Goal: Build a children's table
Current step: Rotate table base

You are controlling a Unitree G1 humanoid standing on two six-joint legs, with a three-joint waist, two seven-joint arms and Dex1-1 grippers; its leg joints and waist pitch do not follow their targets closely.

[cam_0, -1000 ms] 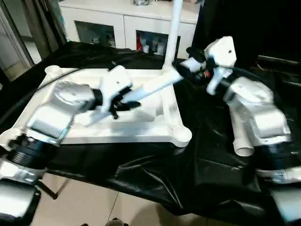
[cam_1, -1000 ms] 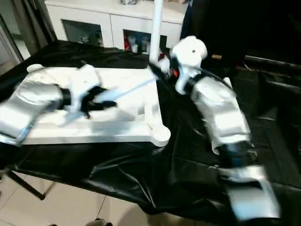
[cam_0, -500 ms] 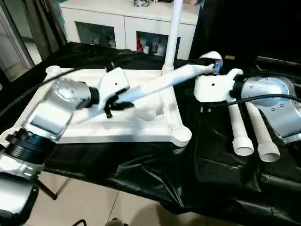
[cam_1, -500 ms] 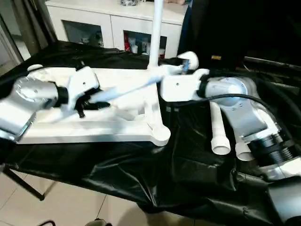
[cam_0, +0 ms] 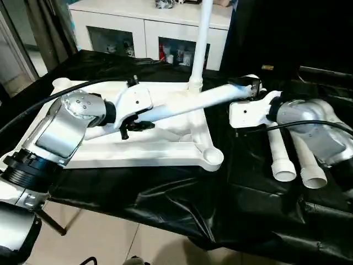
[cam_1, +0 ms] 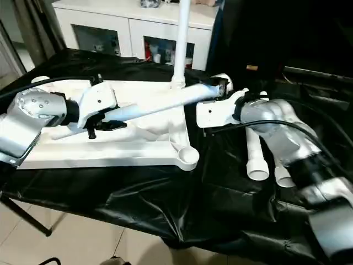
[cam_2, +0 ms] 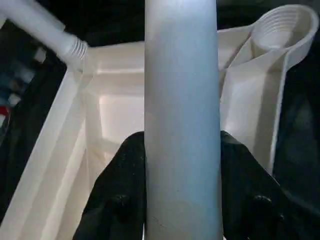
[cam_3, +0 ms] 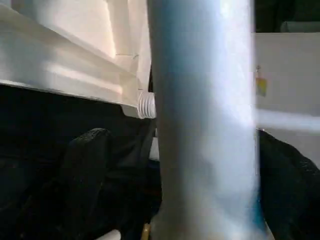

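Now we have one leg [cam_0: 182,106] carried slantwise over the upturned tabletop [cam_0: 165,152], which lies ribs-up on the black-draped surface [cam_0: 231,204]. Our left claw [cam_0: 132,122] is clamped round the leg near its thin end; in the left wrist view both black fingers [cam_2: 120,200] press against the tube. Our right claw [cam_0: 249,91] sits at the leg's thick end with its fingers spread wide, one [cam_3: 90,165] clearly off the tube, so we judge the left alone carries the weight. One leg [cam_0: 199,38] stands upright in the far right socket, and two more [cam_0: 292,154] lie just beside the tabletop on our right. The near right socket [cam_0: 212,157] is empty. To do this well, we should regrip with the right before turning the leg, bring its threaded end square over an empty socket, and keep it plumb while twisting, clear of the standing leg.
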